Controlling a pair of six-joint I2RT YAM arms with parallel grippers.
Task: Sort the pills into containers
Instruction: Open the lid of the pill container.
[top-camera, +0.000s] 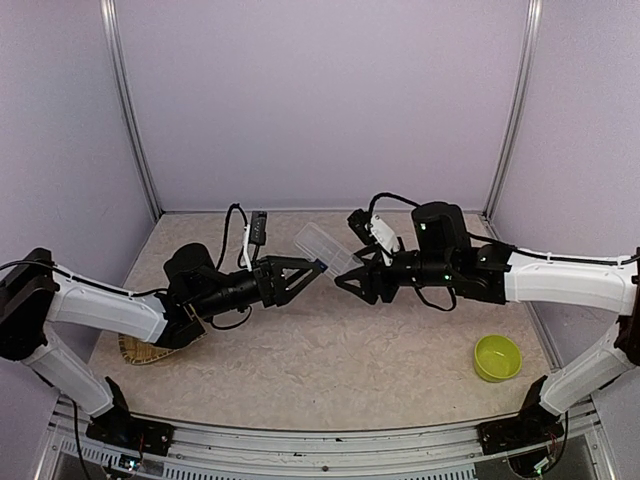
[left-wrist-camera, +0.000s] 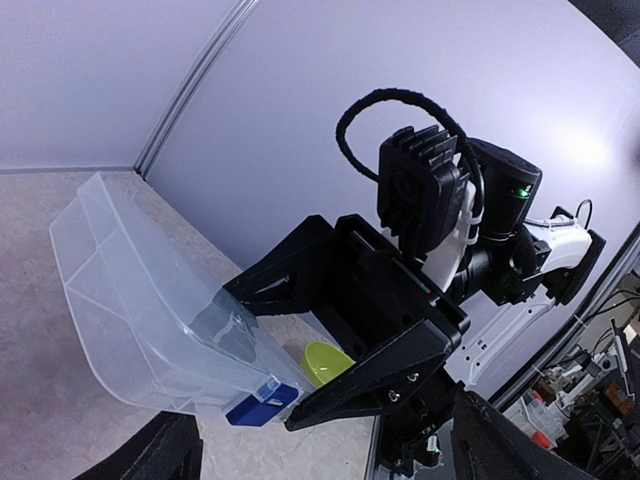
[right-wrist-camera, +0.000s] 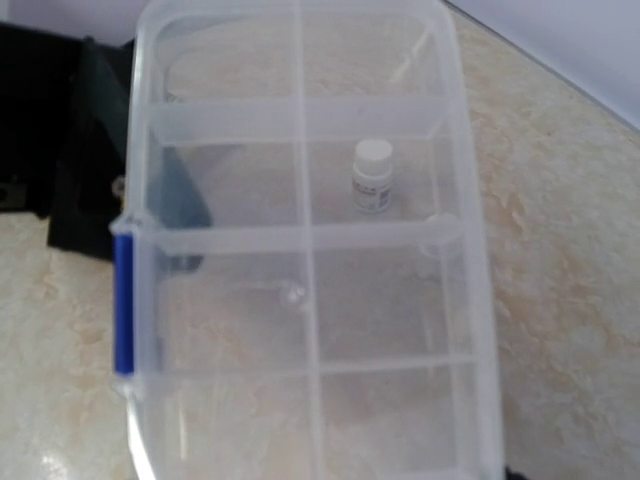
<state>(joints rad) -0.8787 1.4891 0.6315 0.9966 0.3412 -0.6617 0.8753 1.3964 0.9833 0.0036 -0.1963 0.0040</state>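
The clear compartment box (top-camera: 325, 245) hangs tilted in the air between the two arms, its lid closed and its blue latch (left-wrist-camera: 255, 408) on the side toward the left arm. My right gripper (top-camera: 346, 276) is shut on the box across its width. In the left wrist view its black fingers (left-wrist-camera: 370, 385) straddle the box (left-wrist-camera: 130, 290). The box (right-wrist-camera: 310, 300) fills the right wrist view and hides the right fingers. My left gripper (top-camera: 308, 276) is open, its jaws spread just short of the latch. No pills show in any view.
A lime-green bowl (top-camera: 497, 357) sits at the front right, and also shows in the left wrist view (left-wrist-camera: 330, 360). A woven bamboo tray (top-camera: 145, 350) lies under the left arm. A small white pill bottle (right-wrist-camera: 372, 175) stands on the table, seen through the box.
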